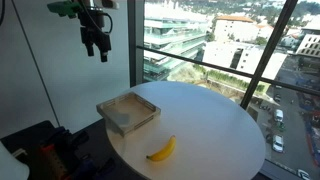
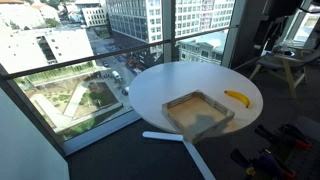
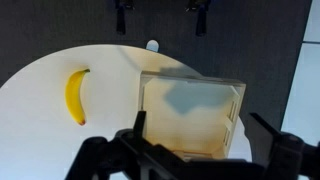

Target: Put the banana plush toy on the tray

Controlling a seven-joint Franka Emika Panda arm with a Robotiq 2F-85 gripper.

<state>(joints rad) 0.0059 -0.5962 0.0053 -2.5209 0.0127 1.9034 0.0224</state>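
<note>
Gripper (image 1: 96,52) high, jaws spread; banana plush toy near tray (image 1: 141,124) (seemingly apart).

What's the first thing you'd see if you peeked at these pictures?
Probably the bright yellow banana plush toy, lying alone on the round white table near its edge. Beside it, not touching, sits the square wooden tray, with nothing in it. High above, the open gripper hangs beside big windows showing a city.
</note>
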